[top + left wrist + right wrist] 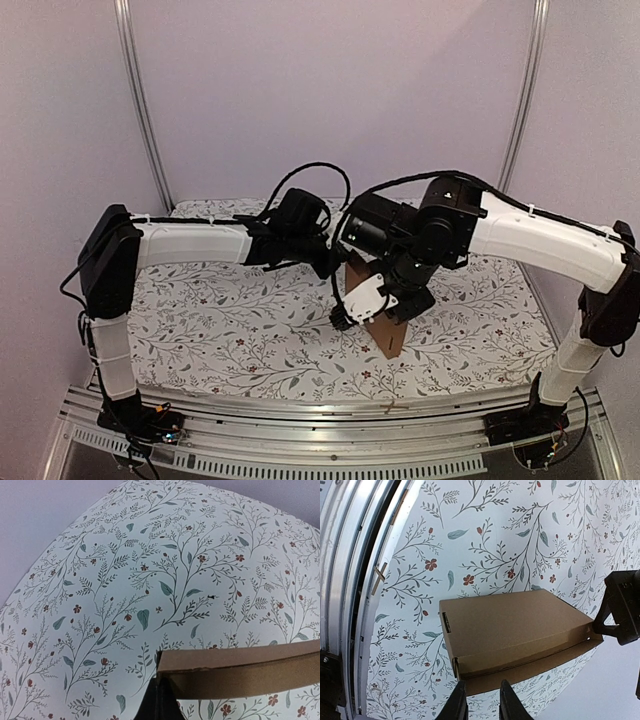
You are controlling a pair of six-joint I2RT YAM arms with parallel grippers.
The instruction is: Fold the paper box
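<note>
Three views: one high and fixed, two riding the wrists.
The top camera looks down from behind the arm bases over the whole flowered table [230, 320], far from the paper box [392, 338]. The left wrist camera skims close past the box's edge; the right wrist one looks down on its broad face, the rail [350, 580] at frame left — all three share box and table.

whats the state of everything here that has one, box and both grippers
paper box: folded up into a box, turned on edge, one long flap sticking out untucked
left gripper: shut on the paper box's corner
right gripper: open, fingers apart at the long flap's edge
</note>
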